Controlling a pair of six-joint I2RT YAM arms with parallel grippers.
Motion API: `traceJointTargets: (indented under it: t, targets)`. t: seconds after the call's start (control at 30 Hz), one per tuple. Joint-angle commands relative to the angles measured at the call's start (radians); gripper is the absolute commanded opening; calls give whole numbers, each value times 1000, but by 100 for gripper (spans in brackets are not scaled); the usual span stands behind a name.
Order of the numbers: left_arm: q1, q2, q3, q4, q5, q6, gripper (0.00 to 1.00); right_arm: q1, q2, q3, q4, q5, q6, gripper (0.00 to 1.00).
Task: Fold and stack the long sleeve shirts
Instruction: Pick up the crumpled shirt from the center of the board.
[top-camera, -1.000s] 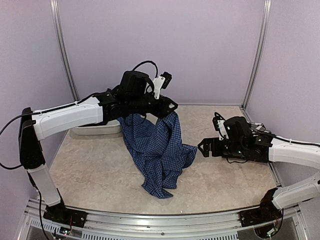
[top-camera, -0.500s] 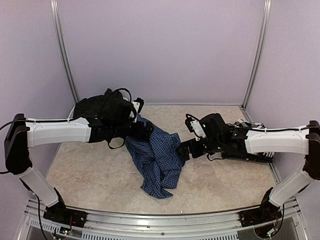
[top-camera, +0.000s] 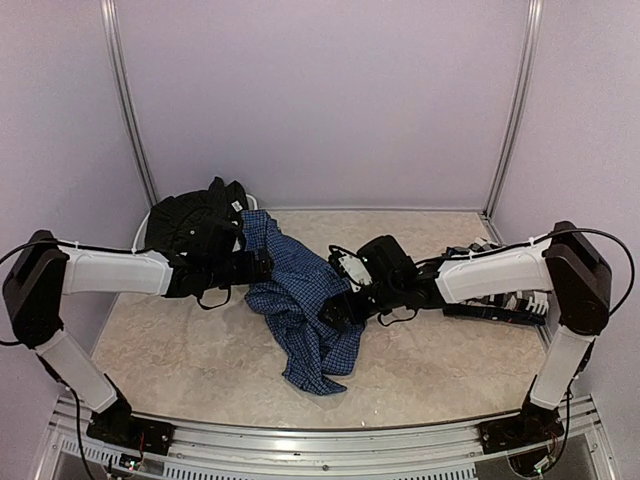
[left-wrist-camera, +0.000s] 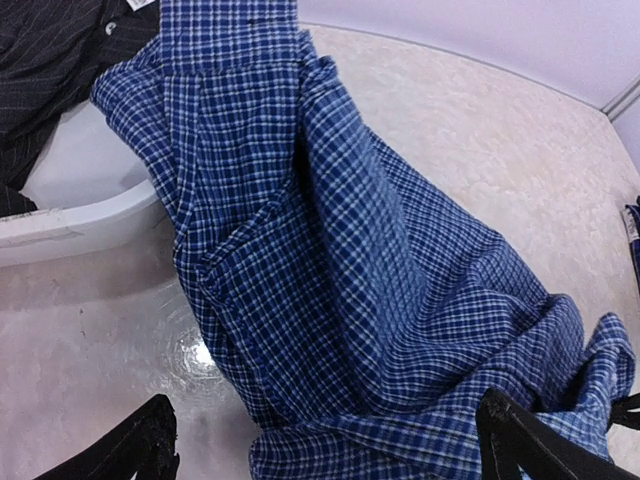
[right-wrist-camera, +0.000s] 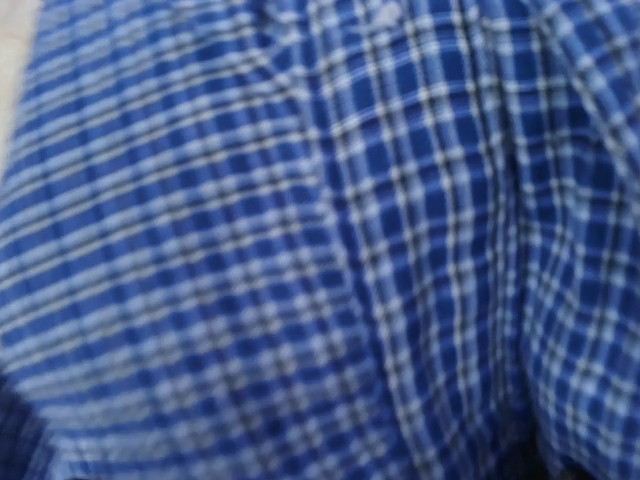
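Both sets of jaws stood wide, nothing gripped. Left end effector (left-wrist-camera: 330, 450) hung over blue shirt (top-camera: 300, 310) just R of white tub (left-wrist-camera: 70, 215); right end effector (top-camera: 338, 308) farther R of tub, at shirt's far edge. Shirt crumpled on tabletop (top-camera: 450, 370), upper end on tub rim. Step, est.: flattening. Next needs pinches on opposite edges. Tub held black shirt (top-camera: 190, 225).

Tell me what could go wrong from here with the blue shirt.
1. The blue shirt lies bunched in many folds, and the right end effector is pressed into it; closing there may well pinch several layers, not one edge.
2. The right wrist view shows only cloth, so that grasp would be aimed nearly blind.
3. The shirt's top lies over the bin beside the black shirt; a pull could drag either along.
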Motion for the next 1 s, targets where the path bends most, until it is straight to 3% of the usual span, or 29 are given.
traceJointTargets:
  t: [0.0,0.2,0.43,0.57,0.67,0.97]
  targets:
    - [55,106,38,46,54,-44,99,11,44,61,-35,57,0,98]
    - [87,247,95,78,124,-47,91,13,20,46,-66,94,4,96]
    - [80,343,126,214,233,-24,60,13,-71,-30,-83,123,26,96]
    - [73,363,128,285,330,-36,21,12,-132,-73,-96,161,42,96]
    - [28,327,127,306,346,-44,0,11,-181,-91,-133,204,42,96]
    - [-227,188,264,239,297,-8,0,-11,-397,-123,-265,331,40,98]
